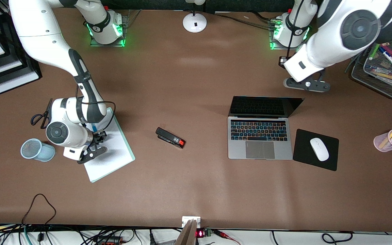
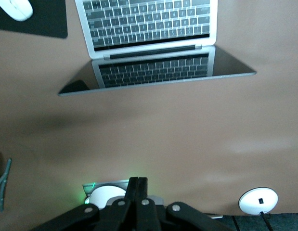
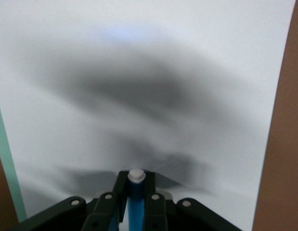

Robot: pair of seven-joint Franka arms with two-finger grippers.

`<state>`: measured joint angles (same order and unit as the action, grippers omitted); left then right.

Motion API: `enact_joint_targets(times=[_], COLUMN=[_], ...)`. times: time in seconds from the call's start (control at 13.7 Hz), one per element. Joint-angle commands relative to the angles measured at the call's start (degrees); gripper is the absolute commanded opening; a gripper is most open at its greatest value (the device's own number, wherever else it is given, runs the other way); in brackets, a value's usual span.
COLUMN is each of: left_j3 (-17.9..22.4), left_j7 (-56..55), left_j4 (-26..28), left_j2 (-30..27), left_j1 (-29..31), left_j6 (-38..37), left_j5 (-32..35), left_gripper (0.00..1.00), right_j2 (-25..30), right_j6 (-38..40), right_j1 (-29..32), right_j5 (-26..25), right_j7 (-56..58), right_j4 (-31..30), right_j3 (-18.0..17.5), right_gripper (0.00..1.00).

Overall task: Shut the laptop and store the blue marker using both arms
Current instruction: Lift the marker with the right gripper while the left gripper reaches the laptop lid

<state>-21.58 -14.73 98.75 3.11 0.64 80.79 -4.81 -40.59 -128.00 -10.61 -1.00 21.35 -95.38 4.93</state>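
The laptop (image 1: 260,137) lies open toward the left arm's end of the table, keys lit and its dark screen (image 1: 264,106) tilted back; the left wrist view shows it too (image 2: 149,26). My left gripper (image 1: 306,85) hangs over the bare table by the laptop's screen edge, fingers (image 2: 138,185) pressed together on nothing. At the right arm's end, my right gripper (image 1: 97,137) is down on a white notepad (image 1: 114,160), shut on the blue marker (image 3: 136,202). The marker's white end (image 3: 136,175) sticks out between the fingertips. A short blue piece (image 1: 94,128) shows beside the wrist.
A black stapler (image 1: 170,137) lies mid-table. A white mouse (image 1: 319,149) sits on a black mouse pad (image 1: 332,160) beside the laptop. A pink pen cup (image 1: 391,140) and a mesh tray of markers (image 1: 378,80) stand at the left arm's end. A blue mesh cup (image 1: 37,149) and scissors (image 1: 41,117) lie near the notepad.
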Motion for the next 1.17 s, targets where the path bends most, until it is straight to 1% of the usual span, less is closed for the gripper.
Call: enact_joint_targets(times=[0.0,0.15,0.29,0.37,0.59,0.73,0.8,0.88,0.95,1.02,1.1], left_j3=[-1.00,-2.14,-2.15,-2.15,-2.23,-2.15,-2.15,-2.06,-1.80,-1.62,-1.62], left_j7=[-1.53,-1.62,-1.62,-1.62,-1.53,-1.27,-1.18,-0.92,-0.57,-0.48,-0.48], left_j4=[9.33,15.40,19.71,21.38,26.57,26.76,26.67,26.67,26.50,26.15,25.80], left_j2=[-4.77,-6.00,-6.18,-6.10,-5.66,-3.99,-3.03,-1.71,-0.22,1.27,2.68], left_j1=[0.42,0.59,0.59,0.51,0.51,0.77,0.94,1.03,1.12,1.21,1.73], left_j6=[5.84,11.73,17.26,19.82,28.69,31.70,33.62,36.51,39.41,42.23,45.04], left_j5=[-0.72,-0.72,-0.72,-0.72,-0.72,-0.55,-0.46,0.06,0.42,0.68,2.60], left_gripper=[0.00,0.00,0.00,0.00,0.00,0.00,0.00,0.00,0.00,0.00,0.00], right_j2=[1.64,4.01,5.16,5.78,8.67,11.57,13.24,14.65,14.92,14.92,14.92], right_j6=[1.69,5.99,7.41,7.50,7.50,7.59,7.85,9.42,12.65,16.25,19.33], right_j1=[0.85,1.73,2.87,3.49,5.33,6.56,7.00,7.27,7.97,9.28,10.69], right_j5=[0.83,0.83,0.91,1.96,7.84,10.31,10.75,11.37,13.20,16.27,19.34], right_j7=[1.24,1.24,3.77,5.79,12.64,19.48,23.00,25.82,28.28,30.92,33.99], right_j4=[1.51,3.44,5.11,5.29,5.47,5.47,5.73,7.38,9.84,12.47,13.98], right_j3=[-0.10,-0.01,-0.01,-0.01,-0.01,-0.01,0.07,0.08,0.34,0.34,0.43], right_gripper=[0.00,0.00,0.00,0.00,0.00,0.00,0.00,0.00,0.00,0.00,0.00])
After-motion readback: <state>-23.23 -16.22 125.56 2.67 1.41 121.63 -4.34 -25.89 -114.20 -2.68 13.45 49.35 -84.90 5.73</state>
